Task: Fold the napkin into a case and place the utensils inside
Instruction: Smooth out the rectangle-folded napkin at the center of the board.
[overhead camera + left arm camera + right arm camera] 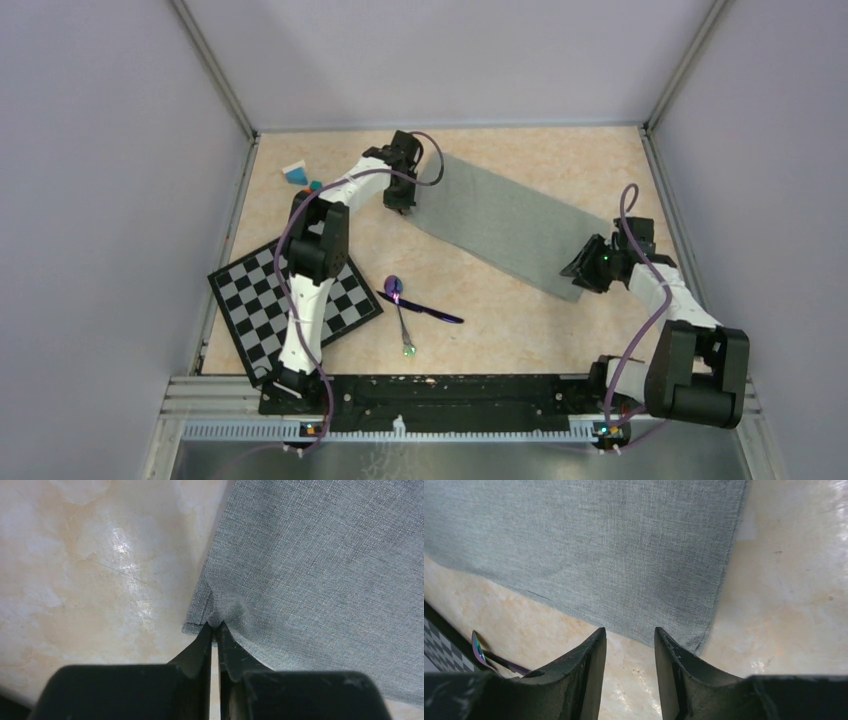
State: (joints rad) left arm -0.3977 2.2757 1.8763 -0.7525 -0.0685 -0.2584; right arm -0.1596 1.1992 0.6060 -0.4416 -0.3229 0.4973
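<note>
The grey-green napkin [503, 222] lies flat as a long strip running from back centre to right. My left gripper [403, 205] is shut on its near left corner; the left wrist view shows the cloth [320, 565] puckered between the closed tips [214, 626]. My right gripper [578, 272] is open, just short of the napkin's near right corner; in the right wrist view the cloth edge [664, 635] lies just beyond the fingertips [629, 632]. The spoon [399, 303] and the dark purple stick piece [425, 309] lie crossed on the table in front, centre-left.
A black-and-white checkered board [290, 303] lies at the left under the left arm. Small coloured blocks [300, 176] sit at the back left. Grey walls enclose the table on three sides.
</note>
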